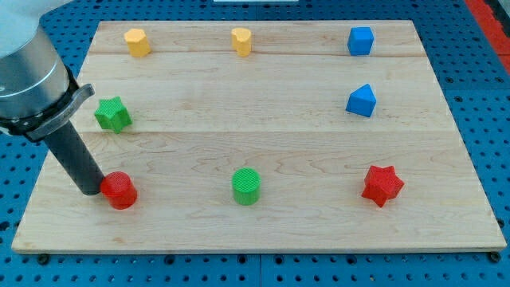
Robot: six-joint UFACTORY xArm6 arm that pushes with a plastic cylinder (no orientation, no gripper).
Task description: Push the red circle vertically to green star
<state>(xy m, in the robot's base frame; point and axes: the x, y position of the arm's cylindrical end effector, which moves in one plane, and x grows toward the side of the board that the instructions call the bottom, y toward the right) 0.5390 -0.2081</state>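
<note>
Nearest the bottom edge of the pale wooden tabletop (263, 231), three blocks sit in a rough row: a red circle-shaped block (119, 190) toward the bottom left corner, a green cylinder block (246, 186) near the middle of that edge, and a red star-shaped block (382, 185) toward the bottom right corner. My tip (91, 191) rests on the wood touching the red circle's left side, with the dark rod slanting up and left from there toward the grey arm body over the left edge. I carry no fingers, only this rod, so nothing is clasped. Farther back, the green star-shaped block (112, 114) lies close to the left edge, well apart from the red circle and nearly straight above it in the view, only slightly to its left. Across the board, a blue angular block (361, 100) sits toward the right edge. Along the top edge stand a yellow block (137, 41) near the top left corner, a second yellow block (241, 41) near the middle, and a blue cube-like block (360, 41) toward the top right corner.
</note>
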